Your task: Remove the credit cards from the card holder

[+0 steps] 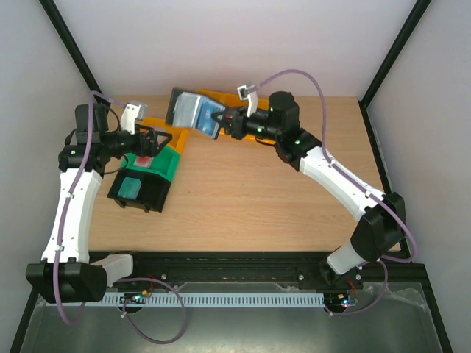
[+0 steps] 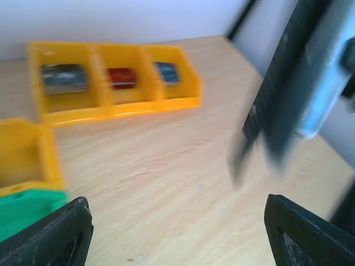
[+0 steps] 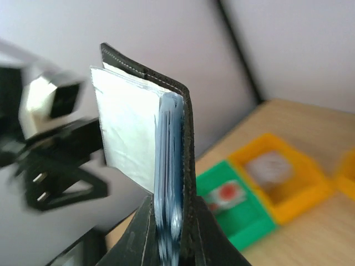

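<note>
The card holder [image 1: 193, 110], black with grey-blue clear pockets, hangs open above the table's far side. My right gripper [image 1: 223, 121] is shut on its edge. In the right wrist view the card holder [image 3: 176, 138] stands edge-on between the jaws of the right gripper [image 3: 173, 209]. My left gripper [image 1: 153, 140] sits left of it, over the bins, open and holding nothing [image 2: 177, 215]. Credit cards lie in bins: a red one [image 1: 143, 160], a teal one [image 1: 132, 187], and dark [image 2: 64, 77], red [image 2: 121, 77] and blue [image 2: 166, 72] ones.
A green bin [image 1: 168, 163] and a black bin [image 1: 151, 197] sit at the left. A yellow three-compartment bin [image 2: 111, 108] stands beyond the right gripper, another yellow bin [image 2: 22, 160] beside the green one. Black frame posts rise at the back corners.
</note>
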